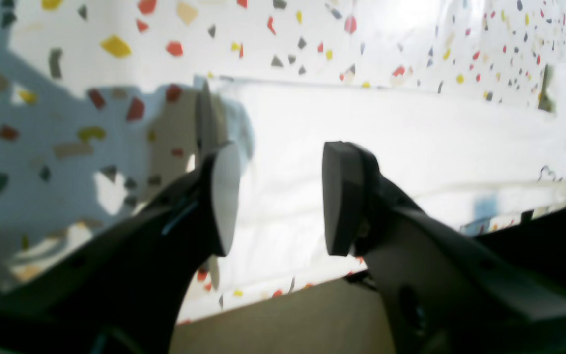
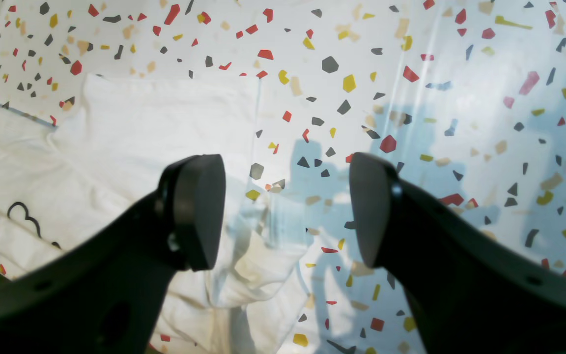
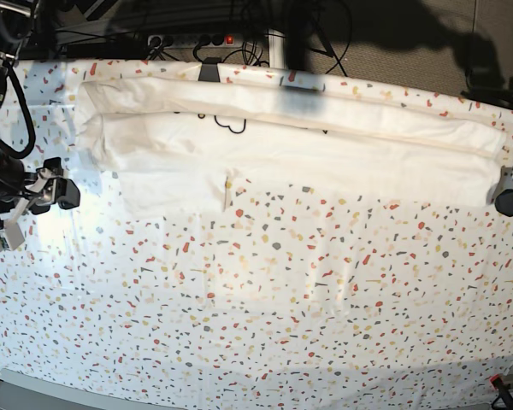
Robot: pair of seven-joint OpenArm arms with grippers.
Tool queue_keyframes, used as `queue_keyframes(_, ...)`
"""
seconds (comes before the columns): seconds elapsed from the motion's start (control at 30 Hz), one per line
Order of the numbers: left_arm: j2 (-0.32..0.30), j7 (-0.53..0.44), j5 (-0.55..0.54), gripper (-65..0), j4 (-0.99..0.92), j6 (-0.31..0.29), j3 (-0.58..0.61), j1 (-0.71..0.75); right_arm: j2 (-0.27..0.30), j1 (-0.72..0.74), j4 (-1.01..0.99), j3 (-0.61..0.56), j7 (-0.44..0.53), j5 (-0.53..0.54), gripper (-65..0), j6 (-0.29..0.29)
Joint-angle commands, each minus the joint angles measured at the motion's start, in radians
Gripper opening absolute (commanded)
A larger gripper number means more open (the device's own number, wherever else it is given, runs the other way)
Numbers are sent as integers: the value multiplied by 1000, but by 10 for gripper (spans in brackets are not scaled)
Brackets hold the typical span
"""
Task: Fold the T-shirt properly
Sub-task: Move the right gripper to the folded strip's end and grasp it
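Observation:
The white T-shirt (image 3: pixel 325 145) lies in a long folded band along the far side of the table, with a bit of black print (image 3: pixel 227 122) showing and a sleeve flap (image 3: pixel 175 184) towards the front. My right gripper (image 3: pixel 61 194) is open and empty, just left of the shirt's left end. In the right wrist view the right gripper (image 2: pixel 285 211) hovers over the cover, with the shirt (image 2: pixel 140 123) to its left. My left gripper (image 3: pixel 506 202) sits at the shirt's right end. In the left wrist view the left gripper (image 1: pixel 283 196) is open, with the shirt (image 1: pixel 410 137) behind it.
The speckled white table cover (image 3: pixel 282 325) spreads over the whole table in front of the shirt. Cables and a power strip (image 3: pixel 197 38) lie behind the far edge. A dark clamp (image 3: pixel 209 73) sits on that edge. The table's edge (image 1: pixel 288 290) shows below my left gripper.

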Motion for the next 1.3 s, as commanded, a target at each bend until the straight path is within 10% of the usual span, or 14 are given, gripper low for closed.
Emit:
queue_keyframes(0.0,-31,-15,-30,-383,11,-7,-9,-40,20,17,15,7,16,17,-254,5)
queue_keyframes(0.37,-32,-34,-28,-383,84,-8,-9,-97,-82,45,16,-226,77,-151,-256,30)
queue_keyframes(0.73,-32,-83,2,-383,85,-11,-9,-97,-123,232,16,-332,160,-48,-256,29)
queue_keyframes(0.9,-31,-84,5,-383,85,-11,-9,-97,-189,134,16,-332,286,-275,-352,29)
queue_keyframes(1.27,-31,-126,10,-383,85,-11,-9,-97,-200,-201,335,-305,282,-425,-351,29)
